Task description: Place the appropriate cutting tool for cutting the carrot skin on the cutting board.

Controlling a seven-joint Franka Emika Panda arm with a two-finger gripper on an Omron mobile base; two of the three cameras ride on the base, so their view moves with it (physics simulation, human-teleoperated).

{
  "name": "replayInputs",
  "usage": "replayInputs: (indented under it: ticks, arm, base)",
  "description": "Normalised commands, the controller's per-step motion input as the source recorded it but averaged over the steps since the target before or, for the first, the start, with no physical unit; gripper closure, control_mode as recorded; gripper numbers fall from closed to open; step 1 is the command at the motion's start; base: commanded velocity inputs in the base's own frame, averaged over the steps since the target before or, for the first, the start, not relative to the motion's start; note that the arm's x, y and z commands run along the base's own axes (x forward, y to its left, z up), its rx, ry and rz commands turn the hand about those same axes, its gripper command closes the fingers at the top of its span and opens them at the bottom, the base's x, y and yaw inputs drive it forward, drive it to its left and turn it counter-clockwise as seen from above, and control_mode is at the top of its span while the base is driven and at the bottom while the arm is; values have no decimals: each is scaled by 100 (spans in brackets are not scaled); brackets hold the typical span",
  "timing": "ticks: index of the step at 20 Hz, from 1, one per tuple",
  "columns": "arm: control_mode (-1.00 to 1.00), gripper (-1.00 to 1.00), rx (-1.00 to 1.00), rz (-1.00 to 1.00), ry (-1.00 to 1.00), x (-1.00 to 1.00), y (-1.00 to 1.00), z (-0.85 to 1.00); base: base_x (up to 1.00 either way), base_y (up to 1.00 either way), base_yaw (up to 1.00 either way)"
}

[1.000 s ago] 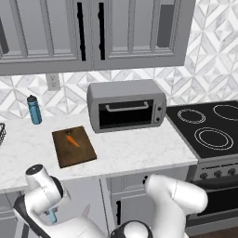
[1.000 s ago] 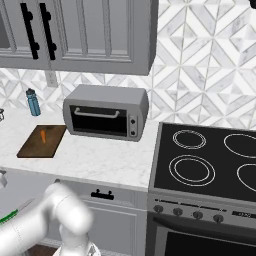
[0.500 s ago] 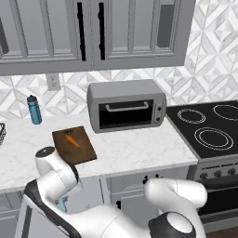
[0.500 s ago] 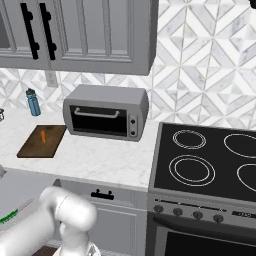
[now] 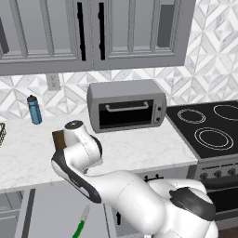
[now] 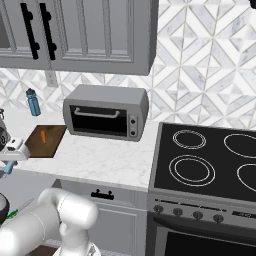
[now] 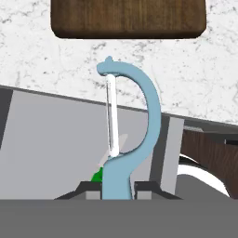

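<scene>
In the hand view my gripper (image 7: 116, 188) is shut on the handle of the cutting tool (image 7: 139, 102), a light-blue peeler with a silvery blade. It hangs over the counter's front edge, just short of the dark brown cutting board (image 7: 128, 18). From the right base the gripper (image 6: 7, 161) is at the far left with the peeler (image 6: 6, 168) below it, in front of the cutting board (image 6: 50, 142). The orange carrot (image 6: 43, 135) lies on the board. My arm hides most of the cutting board (image 5: 58, 138) in the left base view.
Below the counter an open grey drawer (image 5: 46, 209) holds a green-handled knife (image 5: 80, 225). A toaster oven (image 6: 107, 112) stands right of the board, and a blue bottle (image 6: 32, 101) stands by the wall. The black stove (image 6: 210, 160) is farther right.
The arm has risen from the open drawer to the counter's front edge with the peeler in its grip. The board and carrot have not moved.
</scene>
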Motion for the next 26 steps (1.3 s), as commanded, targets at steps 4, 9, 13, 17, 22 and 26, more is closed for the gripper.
replayInputs:
  ticks: [4,9,13,17,22,26]
  arm:
    - [-100,100,0,17,0,100,-3,1]
    - [-100,100,0,24,0,80,12,21]
    - [-100,100,0,25,0,47,13,0]
    - [-100,100,0,21,0,42,14,0]
    - [-100,100,-3,15,0,20,28,-9]
    - [-100,100,-3,10,-2,19,12,-7]
  base:
    - [0,0,0]
    - [0,0,0]
    - [0,0,0]
    - [0,0,0]
    - [0,0,0]
    - [0,0,0]
